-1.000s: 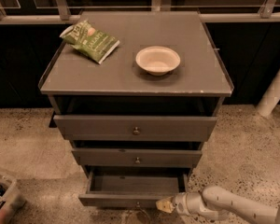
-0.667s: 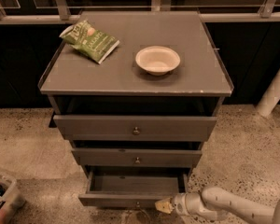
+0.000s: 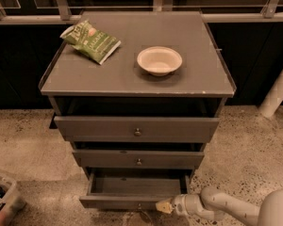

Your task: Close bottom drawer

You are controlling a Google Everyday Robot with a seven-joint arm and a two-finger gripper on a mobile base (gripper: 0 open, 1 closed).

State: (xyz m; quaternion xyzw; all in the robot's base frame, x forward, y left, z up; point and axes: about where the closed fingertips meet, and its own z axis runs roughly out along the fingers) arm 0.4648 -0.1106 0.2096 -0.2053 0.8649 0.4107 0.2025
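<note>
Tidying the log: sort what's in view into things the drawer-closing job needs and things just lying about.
Job:
bottom drawer, standing open
gripper, low, by the right part of the drawer's front

Lying about:
green chip bag and white bowl on the cabinet top
bin on the floor

Grey bottom drawer [image 3: 114,202], cream claw [image 3: 163,206] at its front

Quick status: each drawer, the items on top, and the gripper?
Lowest grey flat-fronted drawer with round metal knob: open, pulled far out.
Middle grey drawer: slightly out.
Top, tallest grey drawer: slightly out.
White round bowl: upright, empty.
Green snack bag: lying flat.
Gripper: low, at the lowest drawer's front, right side.
</note>
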